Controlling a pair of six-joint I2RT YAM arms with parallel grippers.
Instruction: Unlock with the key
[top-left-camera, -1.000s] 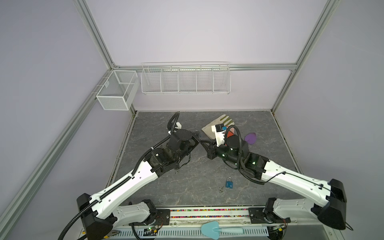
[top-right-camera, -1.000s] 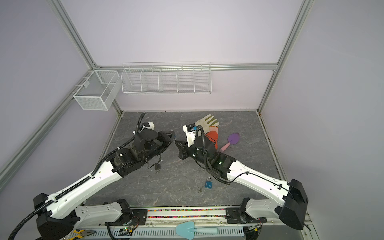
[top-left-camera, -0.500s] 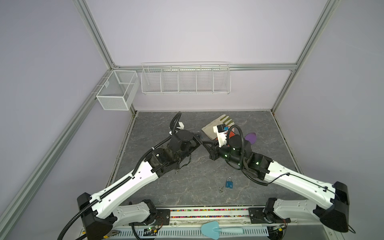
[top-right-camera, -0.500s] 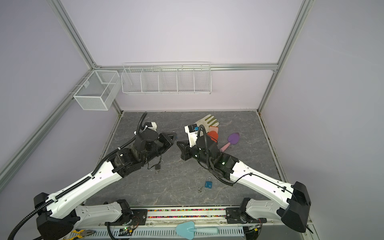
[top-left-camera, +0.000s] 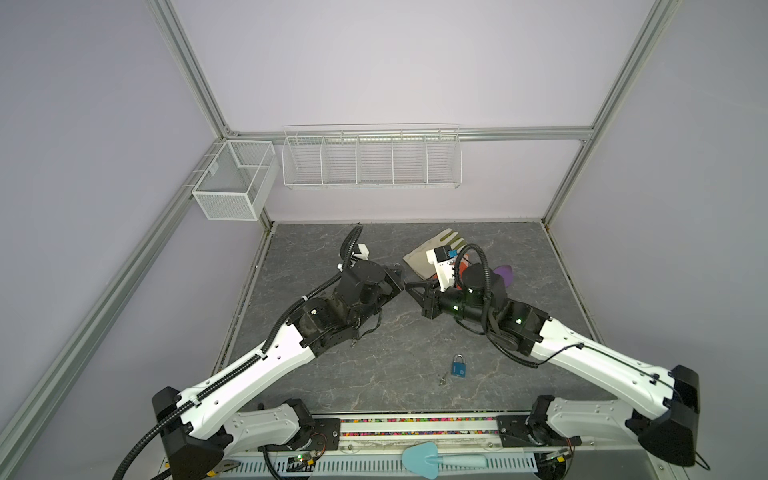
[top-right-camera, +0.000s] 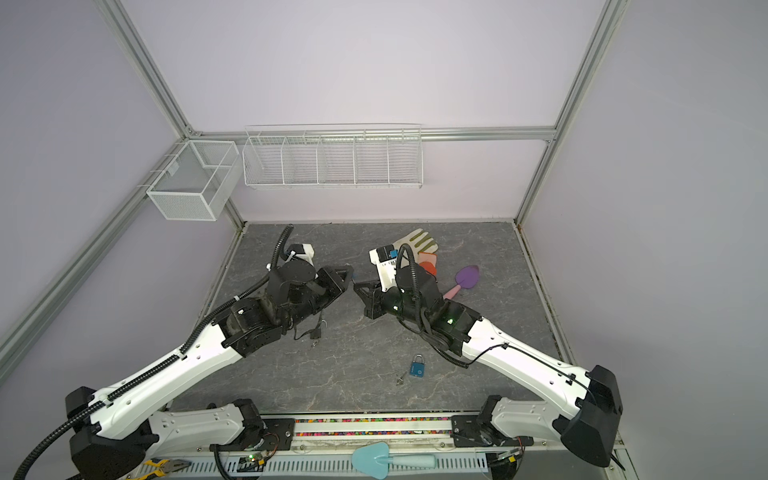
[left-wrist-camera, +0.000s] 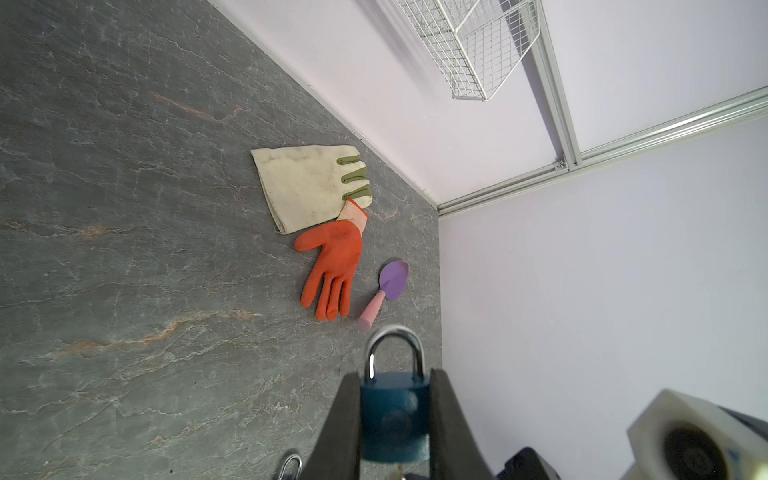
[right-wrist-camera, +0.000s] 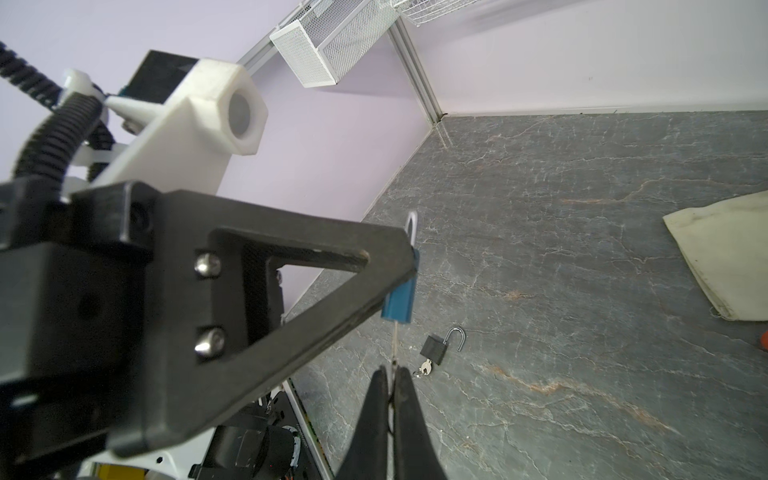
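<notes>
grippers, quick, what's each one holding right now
Left gripper: closed on the blue padlock with a silver shackle.
Right gripper: closed on the thin silver key just below that padlock.

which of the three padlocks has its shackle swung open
The black padlock lying on the table: its shackle is hinged out to one side. The held blue padlock in the left gripper and the loose blue padlock both show closed shackles.
</notes>
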